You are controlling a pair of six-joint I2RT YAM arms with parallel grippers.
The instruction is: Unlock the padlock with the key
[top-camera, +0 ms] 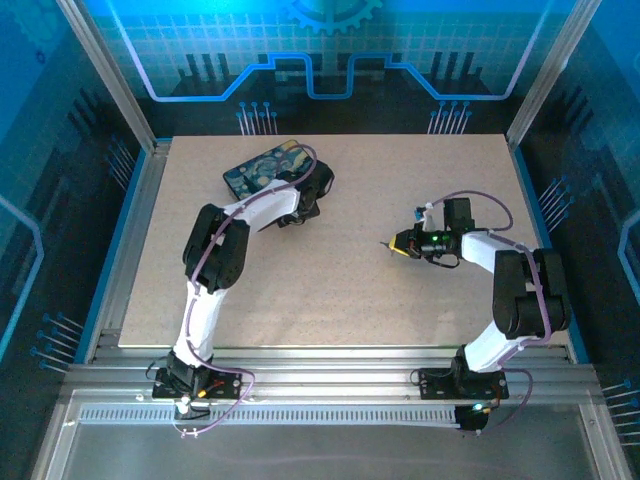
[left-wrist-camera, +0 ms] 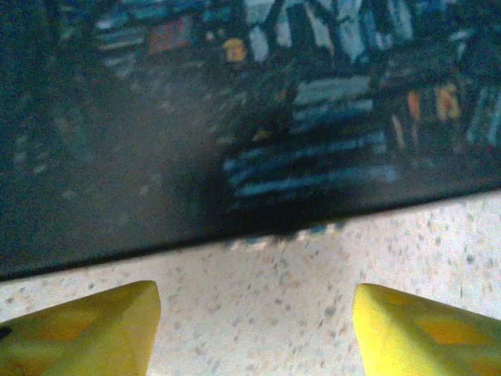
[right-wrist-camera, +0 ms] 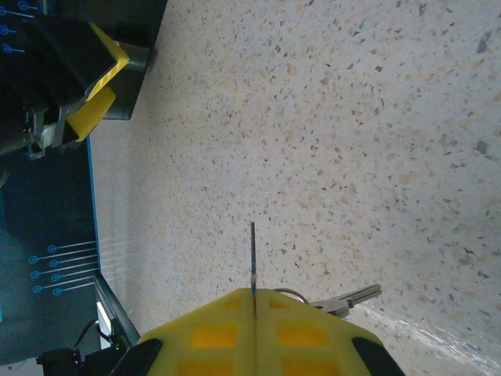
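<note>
top view: the table [top-camera: 350, 300] takes up the middle of the frame. a dark case [top-camera: 262, 168] with a blue and yellow swirl print lies flat in the table's upper left. the left arm reaches up from the bottom left, and the left gripper [top-camera: 312, 186] sits just at the case's lower right edge. the right arm bends in from the lower right, and the right gripper [top-camera: 398, 244] points left, right of centre, well apart from the case. a thin dark tip, the key [top-camera: 384, 243], sticks out from it toward the left.

left wrist view: the yellow fingers [left-wrist-camera: 86, 333] stand wide apart at the bottom corners with bare table between them and nothing held. the case's edge crosses the frame just ahead, blurred.

right wrist view: the yellow fingers [right-wrist-camera: 211, 333] at the bottom centre are pressed together, pinching the key. its blade shows edge-on as a thin line rising from the seam. a ring [right-wrist-camera: 291, 294] and a second key [right-wrist-camera: 356, 298] hang at the right of the fingertips. the left gripper shows in the upper left corner.
</note>
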